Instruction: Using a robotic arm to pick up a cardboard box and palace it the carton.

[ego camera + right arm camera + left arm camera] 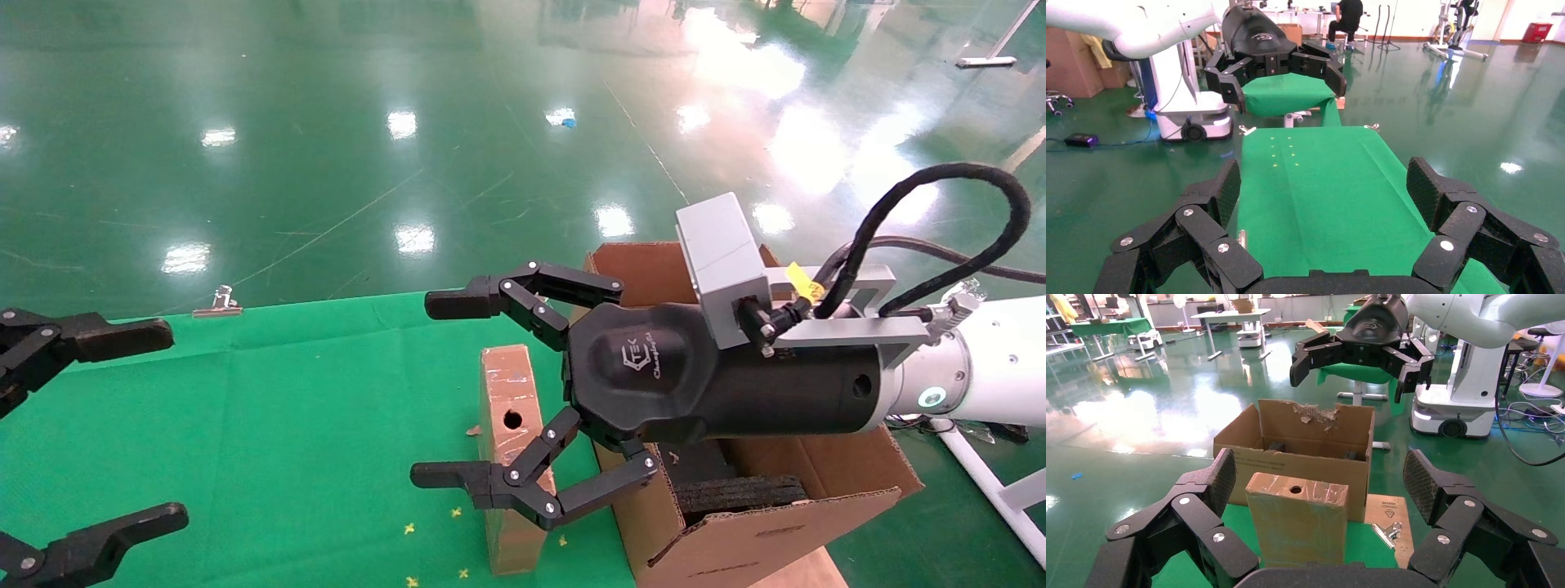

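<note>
Your robotic arm [817, 367] reaches in from the right, and its right gripper [445, 392] hangs with the fingers spread wide, holding nothing, above the cardboard box [511, 457]. The box stands on a narrow face on the green cloth [286, 425], just beside the carton [735, 490], with the round hole facing up.

I think the main danger is tipping: the box is tall and slim, so if one finger touches it first when you come down, it can fall over or slide against the carton wall. The clear tape may also make the grip slippery. Later, the upright flaps, one of them torn, can catch the box when you carry it in.

The left gripper [73, 441] waits at the left edge, also spread open and empty.

The cloth is held by a metal clip [219, 302] at its far edge. Around it is a shiny green floor [409, 122] reflecting the ceiling lights.
</note>
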Available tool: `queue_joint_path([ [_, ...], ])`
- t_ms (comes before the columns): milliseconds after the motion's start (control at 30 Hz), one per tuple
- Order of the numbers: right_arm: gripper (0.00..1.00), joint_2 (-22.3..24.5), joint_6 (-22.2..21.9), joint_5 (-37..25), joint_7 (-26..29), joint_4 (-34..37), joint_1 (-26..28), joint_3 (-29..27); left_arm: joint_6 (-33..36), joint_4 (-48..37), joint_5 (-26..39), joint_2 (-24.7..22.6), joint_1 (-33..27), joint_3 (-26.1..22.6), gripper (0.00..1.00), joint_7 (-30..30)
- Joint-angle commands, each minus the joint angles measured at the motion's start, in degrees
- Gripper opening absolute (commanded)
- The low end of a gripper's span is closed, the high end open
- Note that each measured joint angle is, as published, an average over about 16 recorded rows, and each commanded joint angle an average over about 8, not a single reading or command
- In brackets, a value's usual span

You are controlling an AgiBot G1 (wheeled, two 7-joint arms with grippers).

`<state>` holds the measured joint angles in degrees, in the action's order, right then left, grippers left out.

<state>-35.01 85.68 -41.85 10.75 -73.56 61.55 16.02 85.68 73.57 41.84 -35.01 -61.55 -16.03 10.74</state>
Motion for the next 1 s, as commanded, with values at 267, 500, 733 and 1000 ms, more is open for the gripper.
queue_joint_path([
  [267,1.0,0.0,0.0,0.0,0.0,0.0,0.0,0.0,0.0,0.0,0.0,0.0,0.0,0.0,1.0,0.0],
  [500,1.0,-1.2,0.1,-1.8,0.6,-0.1,0.9,1.4,0.0,0.0,0.0,0.0,0.0,0.0,1.0,0.0],
  [733,1.0,-5.7,1.3,-14.1,5.9,0.6,7.9,9.0,0.0,-0.1,0.0,0.0,0.0,-0.1,1.0,0.0],
  [1000,1.0,-13.9,4.2,-33.9,15.6,4.0,21.5,21.0,0.0,-0.1,0.0,0.0,0.0,-0.1,1.0,-0.1],
])
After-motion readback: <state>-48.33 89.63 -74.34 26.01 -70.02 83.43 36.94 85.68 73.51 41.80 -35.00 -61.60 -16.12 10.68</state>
